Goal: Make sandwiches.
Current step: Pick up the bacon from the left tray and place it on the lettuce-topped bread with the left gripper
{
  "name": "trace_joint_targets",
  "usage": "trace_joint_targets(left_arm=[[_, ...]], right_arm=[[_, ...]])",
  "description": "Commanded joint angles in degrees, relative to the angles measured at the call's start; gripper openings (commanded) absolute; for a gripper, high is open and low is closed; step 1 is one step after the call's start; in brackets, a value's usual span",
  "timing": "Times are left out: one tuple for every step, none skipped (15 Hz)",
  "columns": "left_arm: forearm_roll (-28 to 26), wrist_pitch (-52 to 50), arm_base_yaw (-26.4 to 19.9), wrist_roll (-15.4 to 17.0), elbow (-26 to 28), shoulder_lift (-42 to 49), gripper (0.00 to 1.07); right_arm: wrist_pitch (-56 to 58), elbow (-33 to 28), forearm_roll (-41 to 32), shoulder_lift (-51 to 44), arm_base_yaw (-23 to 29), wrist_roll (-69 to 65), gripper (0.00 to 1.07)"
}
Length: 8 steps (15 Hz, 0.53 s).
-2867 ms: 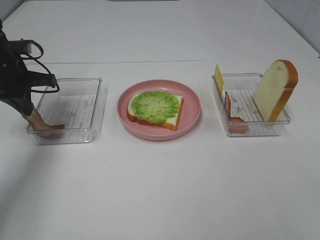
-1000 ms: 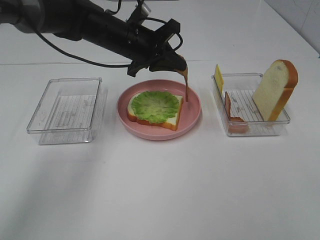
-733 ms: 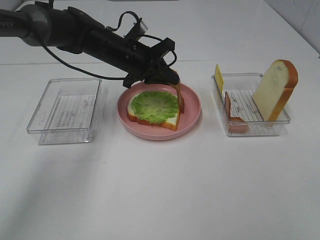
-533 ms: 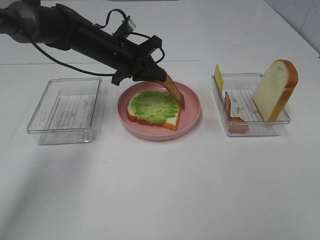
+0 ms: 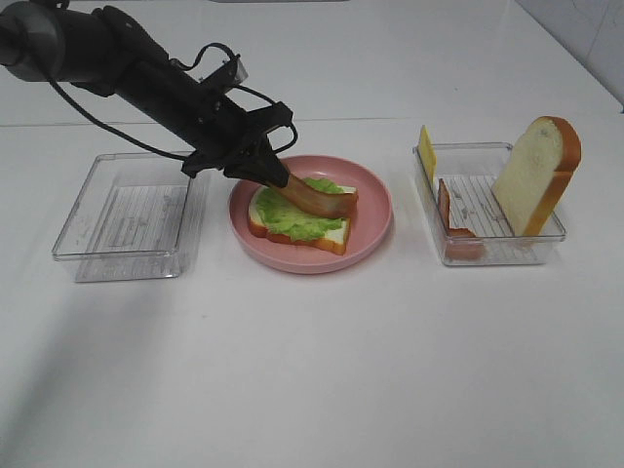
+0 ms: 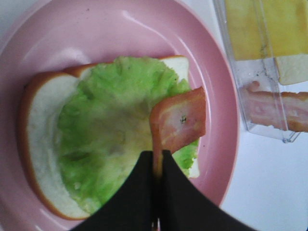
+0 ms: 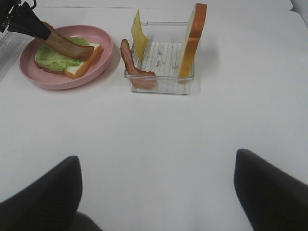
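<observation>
A bread slice with green lettuce (image 5: 297,222) lies on the pink plate (image 5: 375,219). My left gripper (image 5: 273,175) is shut on a bacon strip (image 5: 317,198) and holds it slanted across the lettuce, its far end resting near the bread's right edge. In the left wrist view the strip (image 6: 179,120) hangs from the shut fingers (image 6: 144,192) over the lettuce (image 6: 110,125). The right tray (image 5: 487,210) holds a second bacon strip (image 5: 450,219), a yellow cheese slice (image 5: 426,151) and an upright bread slice (image 5: 538,175). My right gripper (image 7: 156,192) is open, high over the table, far from the tray (image 7: 161,62).
A clear plastic tray (image 5: 132,214) stands left of the plate, with nothing in it. The left arm (image 5: 127,68) reaches in from the back left over that tray's far corner.
My left gripper carried the bacon strip from the left tray over to the plate, then drew back leftward and lower, laying the strip down across the lettuce.
</observation>
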State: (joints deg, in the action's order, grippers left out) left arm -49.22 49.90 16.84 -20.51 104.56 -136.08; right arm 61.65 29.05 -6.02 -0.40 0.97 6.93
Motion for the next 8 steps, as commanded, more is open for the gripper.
trace_joint_targets(left_arm=[[2.2,0.6,-0.1,0.9,0.3,0.4,0.16],[2.2,0.5,-0.1,1.3,0.3,0.4,0.25],[2.2,0.1,-0.1,2.2,0.3,0.5,0.39],[2.2,0.0,-0.1,2.2,0.3,0.7,0.54],[2.2,-0.1,-0.1,2.2,0.3,1.2,0.69],[2.7,-0.1,-0.1,2.1,0.3,2.2,0.79],[4.5,0.4,-0.1,2.1,0.3,3.3,0.82],[7.3,0.5,-0.1,2.1,0.3,5.2,0.82]], right_arm=[[-0.6,-0.1,0.1,-0.6,-0.2,0.7,0.81],[-0.6,-0.1,0.1,-0.6,-0.2,0.7,0.81],[-0.6,-0.1,0.1,-0.6,-0.2,0.7,0.81],[-0.6,-0.1,0.1,-0.6,-0.2,0.7,0.81],[-0.6,-0.1,0.1,-0.6,-0.2,0.7,0.81],[-0.6,-0.1,0.1,-0.6,-0.2,0.7,0.81],[-0.6,-0.1,0.1,-0.6,-0.2,0.7,0.81],[-0.6,-0.1,0.1,-0.6,-0.2,0.7,0.81]])
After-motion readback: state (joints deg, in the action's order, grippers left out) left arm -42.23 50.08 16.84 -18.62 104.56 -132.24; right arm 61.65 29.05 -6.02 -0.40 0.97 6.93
